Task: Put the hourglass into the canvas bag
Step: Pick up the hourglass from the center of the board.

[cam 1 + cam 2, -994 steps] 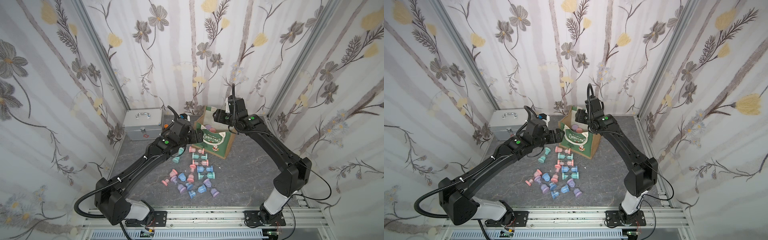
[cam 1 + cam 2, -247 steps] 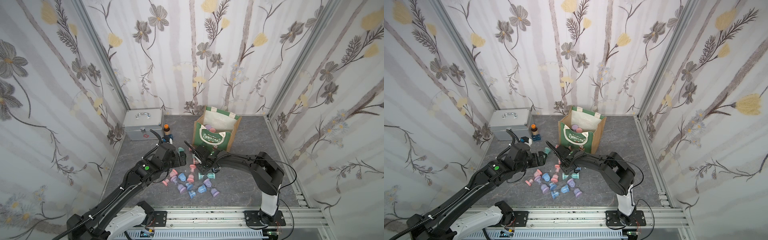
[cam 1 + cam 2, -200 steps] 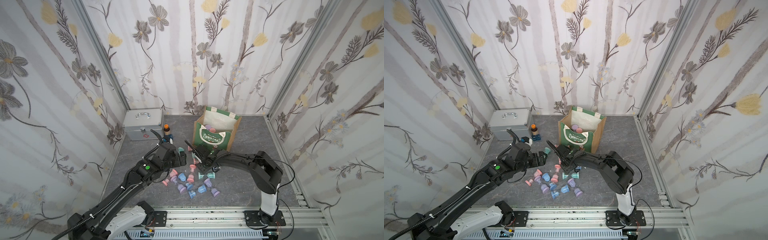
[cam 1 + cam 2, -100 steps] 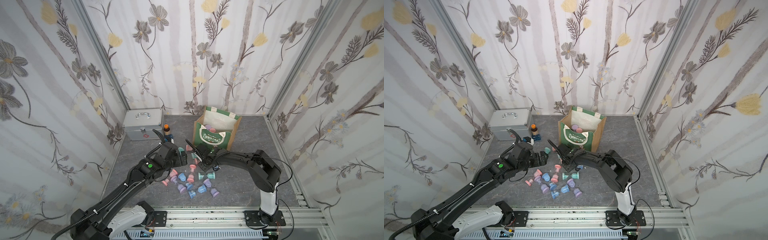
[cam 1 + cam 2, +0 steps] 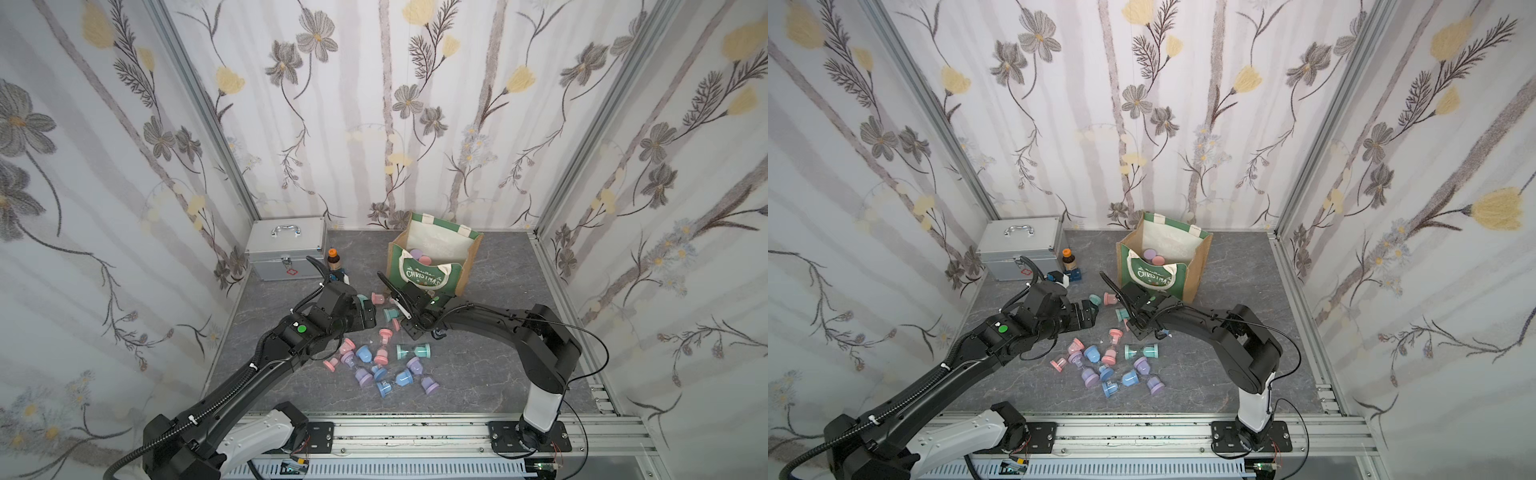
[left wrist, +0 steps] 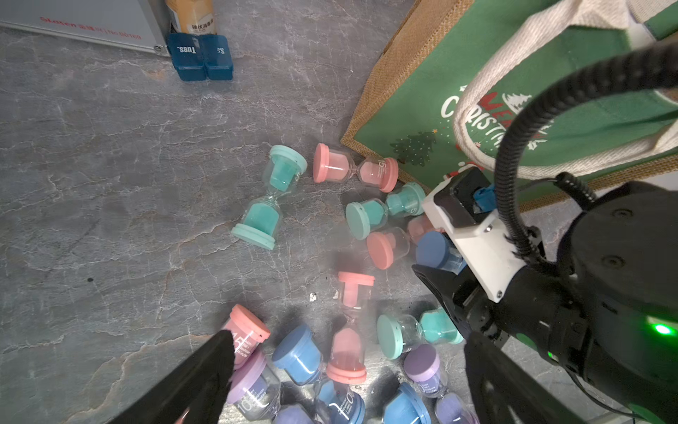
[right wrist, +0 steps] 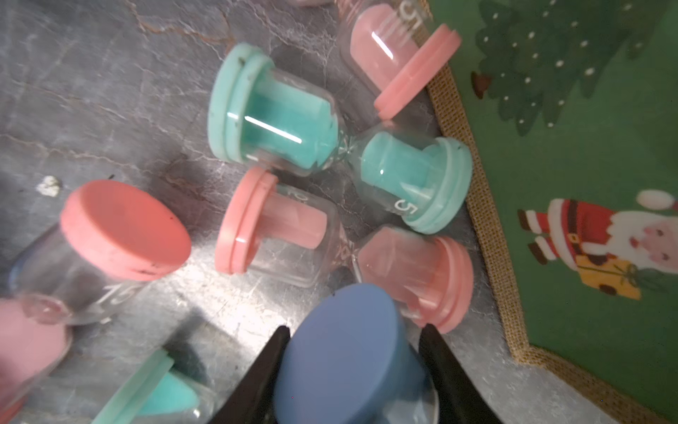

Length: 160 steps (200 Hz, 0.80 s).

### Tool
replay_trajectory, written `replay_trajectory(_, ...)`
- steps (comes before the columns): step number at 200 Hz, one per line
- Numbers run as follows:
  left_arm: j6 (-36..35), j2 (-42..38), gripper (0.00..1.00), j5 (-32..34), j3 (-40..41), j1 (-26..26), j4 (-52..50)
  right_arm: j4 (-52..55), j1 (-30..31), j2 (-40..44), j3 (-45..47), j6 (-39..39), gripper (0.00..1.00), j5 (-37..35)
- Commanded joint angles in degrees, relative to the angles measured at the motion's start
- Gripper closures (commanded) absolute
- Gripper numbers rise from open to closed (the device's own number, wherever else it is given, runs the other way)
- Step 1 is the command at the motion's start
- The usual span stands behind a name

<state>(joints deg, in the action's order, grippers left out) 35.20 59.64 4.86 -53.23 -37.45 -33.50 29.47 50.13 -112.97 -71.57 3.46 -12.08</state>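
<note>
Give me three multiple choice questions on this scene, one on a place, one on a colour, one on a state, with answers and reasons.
1. Where does the silver case stand? A) far left corner B) inside the bag C) by the front rail
2. What colour cap is the right gripper closed on? A) pink B) teal C) blue
3. How is the left gripper? A) shut on an hourglass B) open, holding nothing C) out of view
Answers: 1 A, it stands where those walls meet; 2 C, the blue hourglass is pinched in the right wrist view; 3 B, its fingers spread wide over loose hourglasses.
</note>
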Motion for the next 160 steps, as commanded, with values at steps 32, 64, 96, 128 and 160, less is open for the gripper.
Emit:
replay_trajectory(32,0.2,-0.7,0.0,0.1,-2.4,0.0,0.6,-0.3,-0.1,9.1,-2.5,4.5,0.66,6.6)
replay_trajectory(64,-0.8,-0.7,0.0,0.2,-4.6,0.0,0.6,3.3,0.1,11.8,-9.7,7.8,0.66,8.6)
replay_trajectory(96,-2.3,-0.1,0.0,0.8,-7.0,0.0,0.5,5.8,-0.4,13.0,-19.4,10.5,0.65,7.0)
replay_trajectory(128,-3.6,1.1,0.0,0.5,-9.7,0.0,1.1,7.8,-3.0,11.1,-29.8,12.7,0.65,6.6)
replay_trajectory(160,-4.9,3.1,0.0,-0.1,-12.4,0.0,2.5,8.4,-7.7,7.7,-38.7,14.5,0.62,3.5)
